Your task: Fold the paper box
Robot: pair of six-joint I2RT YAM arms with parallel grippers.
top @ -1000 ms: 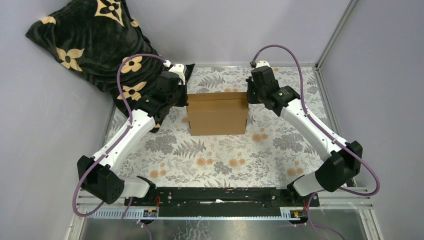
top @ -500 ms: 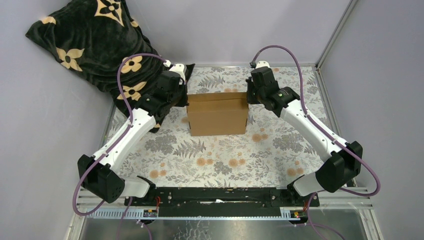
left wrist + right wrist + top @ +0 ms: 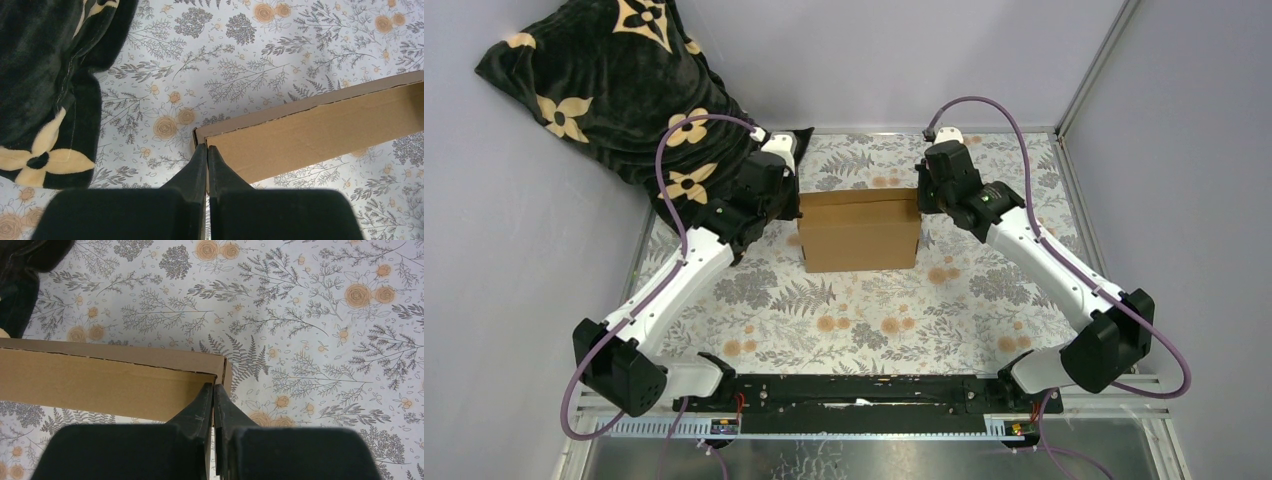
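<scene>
The paper box point(image 3: 859, 240) is plain brown cardboard and stands at the middle of the floral table with a long panel upright. My left gripper point(image 3: 795, 205) is at its left end. In the left wrist view that gripper point(image 3: 207, 146) is shut, with the thin end wall of the box point(image 3: 310, 130) pinched between its fingers at the corner. My right gripper point(image 3: 921, 200) is at the right end. In the right wrist view it point(image 3: 214, 385) is likewise shut on the end wall of the box point(image 3: 100, 385), at its corner.
A black blanket with cream flowers point(image 3: 614, 90) is heaped at the back left, just beyond the left arm, and shows in the wrist views too point(image 3: 40, 75) point(image 3: 20, 280). Grey walls and a metal frame post point(image 3: 1094, 70) bound the floral tablecloth point(image 3: 854, 320).
Both arms have shifted a little, wrists nudging toward the near side. The box has hardly moved, and both grippers stay shut on its ends.
</scene>
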